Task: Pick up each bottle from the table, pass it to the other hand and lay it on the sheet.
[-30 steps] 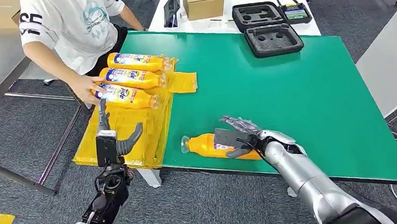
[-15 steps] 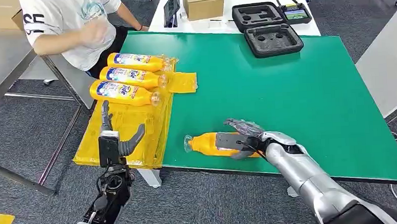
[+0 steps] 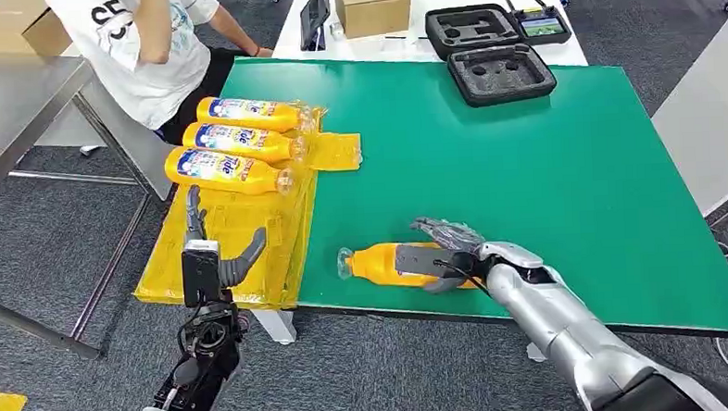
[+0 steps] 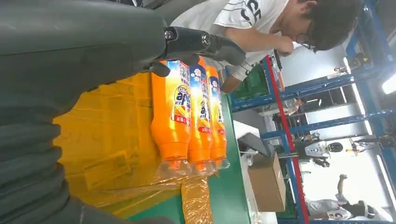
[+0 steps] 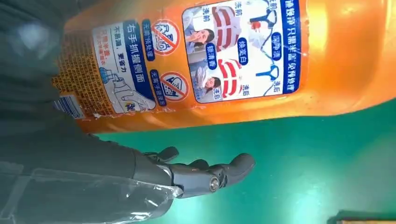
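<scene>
An orange bottle [image 3: 381,263] lies on its side on the green table [image 3: 526,180] near the front edge, cap toward the sheet. My right hand [image 3: 441,251] sits over its base end, thumb at the near side. In the right wrist view the bottle [image 5: 224,60] shows its label, and the fingers [image 5: 210,175] are stretched out beside it with green table between. Three more orange bottles [image 3: 237,141] lie side by side on the yellow sheet [image 3: 241,234]. My left hand [image 3: 210,257] hovers open over the sheet's near part, holding nothing.
A person [image 3: 149,48] in a white shirt stands at the table's far left corner beside a grey table [image 3: 13,100]. At the back are an open black foam case [image 3: 497,56], a controller [image 3: 542,22] and a cardboard box [image 3: 373,6].
The person's hand has left the bottles on the sheet and lifted away. My right hand and the bottle under it shifted slightly. My left hand barely moved.
</scene>
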You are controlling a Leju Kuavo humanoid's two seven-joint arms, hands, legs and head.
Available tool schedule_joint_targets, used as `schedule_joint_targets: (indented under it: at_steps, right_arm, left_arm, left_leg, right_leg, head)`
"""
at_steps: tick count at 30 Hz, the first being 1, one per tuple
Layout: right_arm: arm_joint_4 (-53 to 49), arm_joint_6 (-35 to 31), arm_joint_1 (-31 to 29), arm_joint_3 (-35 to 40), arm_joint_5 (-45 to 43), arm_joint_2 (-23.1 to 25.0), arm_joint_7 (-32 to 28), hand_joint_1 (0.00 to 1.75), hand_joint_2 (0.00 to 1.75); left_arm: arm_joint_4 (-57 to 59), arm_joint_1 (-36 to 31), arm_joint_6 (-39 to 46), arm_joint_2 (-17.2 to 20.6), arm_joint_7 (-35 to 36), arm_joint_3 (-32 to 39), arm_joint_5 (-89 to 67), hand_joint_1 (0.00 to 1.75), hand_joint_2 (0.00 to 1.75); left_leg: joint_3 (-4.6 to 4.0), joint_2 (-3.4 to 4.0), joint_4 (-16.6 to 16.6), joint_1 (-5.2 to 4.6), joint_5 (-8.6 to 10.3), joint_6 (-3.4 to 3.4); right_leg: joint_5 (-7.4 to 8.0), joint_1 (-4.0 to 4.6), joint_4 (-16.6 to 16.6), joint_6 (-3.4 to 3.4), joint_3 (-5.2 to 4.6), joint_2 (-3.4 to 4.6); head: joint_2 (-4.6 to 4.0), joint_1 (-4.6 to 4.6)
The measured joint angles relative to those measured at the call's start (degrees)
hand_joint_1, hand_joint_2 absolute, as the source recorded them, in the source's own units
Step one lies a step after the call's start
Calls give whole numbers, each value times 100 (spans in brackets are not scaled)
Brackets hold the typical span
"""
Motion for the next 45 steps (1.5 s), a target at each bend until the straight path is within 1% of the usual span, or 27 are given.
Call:
schedule_joint_targets:
  at_steps: [13,26,38,45]
  right_arm:
    - [-138,-33,32,13,311,15,9,0,175]
    - [-383,-24,83,37,385,-57,9,0,175]
    - [-385,0,119,39,407,-68,-4,0,175]
    - [-304,129,113,68,522,-66,-33,0,175]
  left_arm:
    - [0,4,-133,0,0,9,-31,0,175]
    - [2,4,-173,0,0,15,9,0,175]
    - [33,2,-164,0,0,15,11,0,175]
    - [63,-16,-170,-7,0,15,15,0,175]
  left_leg:
    - [-1,0,0,0,2,2]
    - [-5,0,0,0,2,2]
    - [-5,0,0,0,2,2]
    - [-6,0,0,0,2,2]
  right_leg:
    - [3,0,0,4,0,0]
    - [3,0,0,4,-3,0]
    - [3,0,0,4,-4,0]
    - [3,0,0,4,-3,0]
  head:
    - [0,0]
    - [0,0]
    - [0,0]
    - [0,0]
